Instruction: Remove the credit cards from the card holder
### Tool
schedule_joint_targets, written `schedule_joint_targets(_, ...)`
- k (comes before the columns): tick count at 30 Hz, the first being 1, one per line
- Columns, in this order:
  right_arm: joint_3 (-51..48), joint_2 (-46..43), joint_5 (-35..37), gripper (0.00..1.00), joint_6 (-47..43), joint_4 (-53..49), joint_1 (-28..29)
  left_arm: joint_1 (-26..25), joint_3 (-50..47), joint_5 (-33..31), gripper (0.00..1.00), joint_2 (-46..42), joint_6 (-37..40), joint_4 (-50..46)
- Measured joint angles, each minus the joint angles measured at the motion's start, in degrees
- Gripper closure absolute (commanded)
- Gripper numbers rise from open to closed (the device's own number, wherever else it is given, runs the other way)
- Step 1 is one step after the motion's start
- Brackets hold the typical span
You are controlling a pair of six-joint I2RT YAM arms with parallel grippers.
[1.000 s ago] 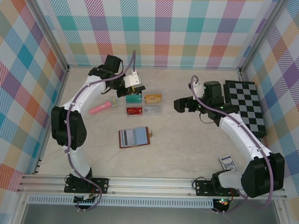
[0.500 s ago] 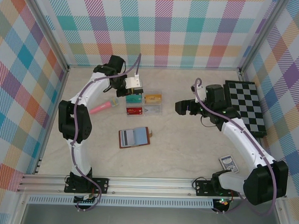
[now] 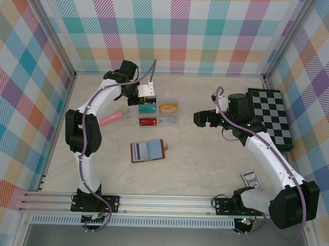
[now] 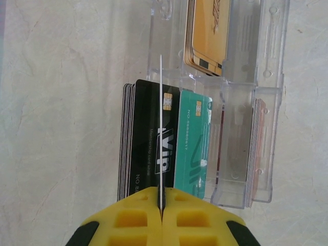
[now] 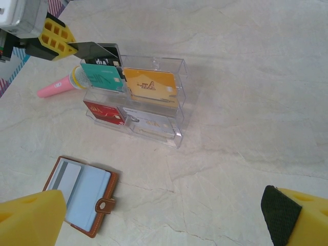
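We see the left gripper [image 4: 161, 207] pinched shut on a thin card [image 4: 160, 118], held edge-on at the far-left compartment of the clear compartment box [image 4: 266, 102]. Black VIP cards [image 4: 143, 138] and a teal card [image 4: 192, 138] stand in that compartment. The right gripper [image 3: 202, 118] gapes wide and holds nothing, off to the right of the box. The brown card holder [image 3: 148, 150] lies open on the counter [image 3: 206, 167], nearer than the box, with a pale card [image 5: 65, 177] in its left pocket.
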Motion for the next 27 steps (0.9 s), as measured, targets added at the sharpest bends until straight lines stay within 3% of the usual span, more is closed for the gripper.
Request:
schedule_joint_targets(18,-0.37,-2.34,-3.23,0.0,-0.09,-0.15,0.0,0.0,2.05,-1.33,0.92,2.4,0.15,-0.13)
schedule_joint_targets(27,-0.37,-2.32,-3.52,0.0,-0.09,-0.15,0.0,0.0,2.99,-1.86,0.78,2.64,0.11,-0.07)
